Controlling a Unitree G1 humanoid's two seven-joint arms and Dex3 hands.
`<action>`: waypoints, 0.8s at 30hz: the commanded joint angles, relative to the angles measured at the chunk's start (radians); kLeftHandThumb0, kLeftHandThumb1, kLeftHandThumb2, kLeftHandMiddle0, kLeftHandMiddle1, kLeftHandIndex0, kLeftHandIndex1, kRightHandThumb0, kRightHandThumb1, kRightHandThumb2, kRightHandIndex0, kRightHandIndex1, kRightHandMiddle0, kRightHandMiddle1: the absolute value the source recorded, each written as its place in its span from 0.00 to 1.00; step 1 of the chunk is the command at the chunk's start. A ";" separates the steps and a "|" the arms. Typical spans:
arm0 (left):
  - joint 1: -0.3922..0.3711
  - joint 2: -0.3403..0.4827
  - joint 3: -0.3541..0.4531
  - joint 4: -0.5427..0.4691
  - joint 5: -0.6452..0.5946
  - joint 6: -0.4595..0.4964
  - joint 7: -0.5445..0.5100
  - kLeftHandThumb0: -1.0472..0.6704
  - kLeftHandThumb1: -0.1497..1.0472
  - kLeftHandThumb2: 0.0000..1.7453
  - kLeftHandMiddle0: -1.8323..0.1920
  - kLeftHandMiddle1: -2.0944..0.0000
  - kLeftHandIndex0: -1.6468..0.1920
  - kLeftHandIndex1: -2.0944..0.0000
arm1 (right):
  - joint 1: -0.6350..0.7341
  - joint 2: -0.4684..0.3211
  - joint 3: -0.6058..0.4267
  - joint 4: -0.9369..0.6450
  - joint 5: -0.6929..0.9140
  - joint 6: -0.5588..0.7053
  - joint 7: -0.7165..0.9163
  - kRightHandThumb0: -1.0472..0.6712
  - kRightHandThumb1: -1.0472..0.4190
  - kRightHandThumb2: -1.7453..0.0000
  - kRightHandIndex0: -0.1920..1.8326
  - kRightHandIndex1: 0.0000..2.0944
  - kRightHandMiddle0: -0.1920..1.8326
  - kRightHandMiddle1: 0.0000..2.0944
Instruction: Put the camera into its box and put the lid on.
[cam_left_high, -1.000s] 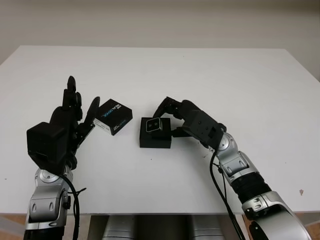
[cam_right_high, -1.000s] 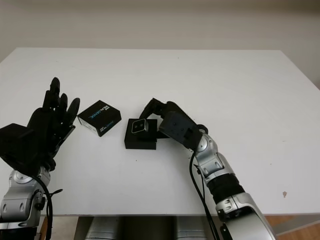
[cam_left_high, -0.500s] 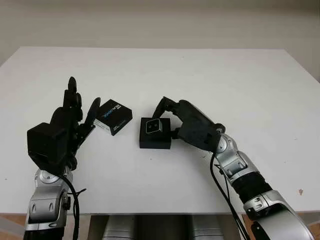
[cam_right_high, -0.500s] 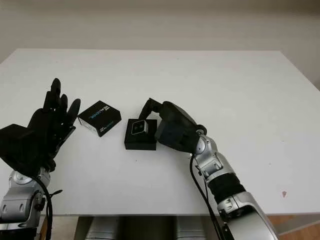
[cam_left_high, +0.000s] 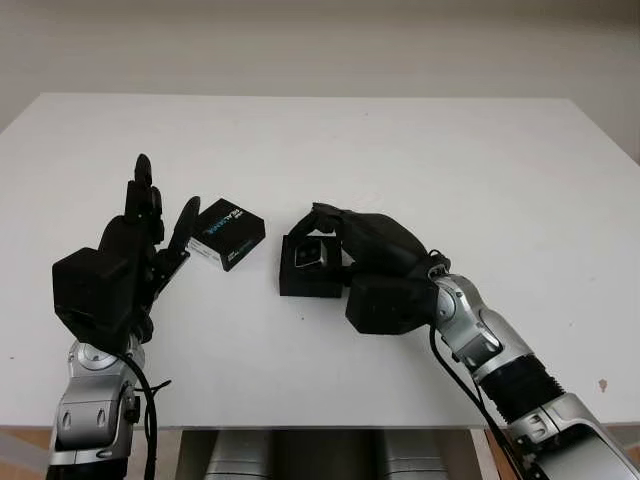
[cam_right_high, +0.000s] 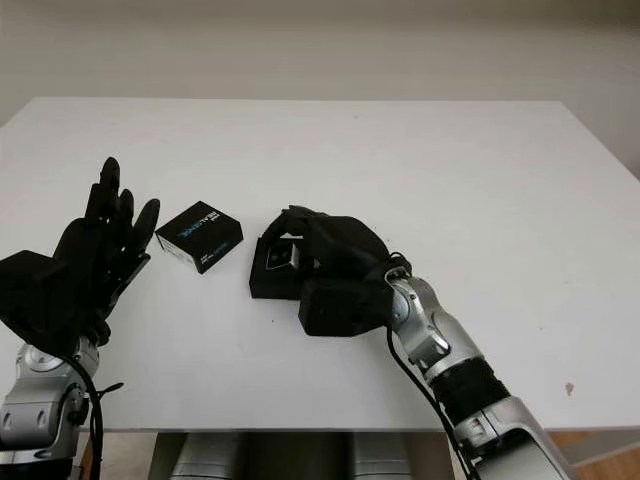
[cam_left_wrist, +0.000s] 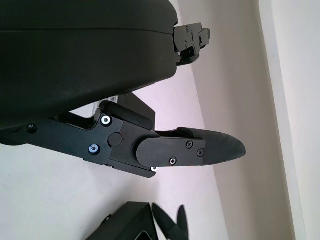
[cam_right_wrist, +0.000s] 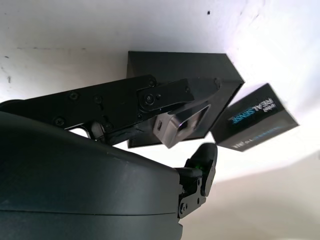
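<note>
White bench: carries all items, its surface bare from centre out to 12 and 3 o'clock.

Right robot hand: enters from 5 o'clock and sits just right of bench centre, over the box. Its fingers are opening and letting go of the camera, only one still at the body as seen in the right wrist view.

Left robot hand: at 9 o'clock, raised with the palm facing the lid, released and grasping nothing. Its nearest fingertip stands just beside the lid's left edge; contact cannot be determined.

Box: black, square, open-topped, at bench centre, partly covered by the right robot hand.

Lid: black with blue and white lettering, lying on the bench at 10 o'clock of the box, near it but apart, turned at an angle to it.

Camera: small silver-grey body with a dark front, resting in the box and tilted. Whether it touches the box floor cannot be determined.
</note>
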 joint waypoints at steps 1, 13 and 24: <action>0.002 0.003 -0.002 -0.021 0.004 0.000 0.002 0.19 1.00 0.22 0.97 0.97 0.98 0.97 | 0.009 -0.019 -0.004 -0.010 -0.016 -0.043 -0.043 0.28 0.06 0.97 0.12 0.01 0.15 0.16; -0.002 0.010 0.005 -0.015 -0.002 -0.003 -0.005 0.20 1.00 0.21 0.97 0.97 0.98 0.97 | 0.033 -0.076 -0.041 -0.098 -0.048 -0.079 -0.104 0.24 0.03 0.96 0.09 0.01 0.12 0.08; -0.014 0.013 0.001 -0.007 -0.001 -0.005 -0.012 0.20 1.00 0.22 0.97 0.98 0.98 0.97 | 0.081 -0.126 -0.042 -0.217 -0.069 -0.009 0.046 0.13 0.00 0.84 0.03 0.00 0.08 0.04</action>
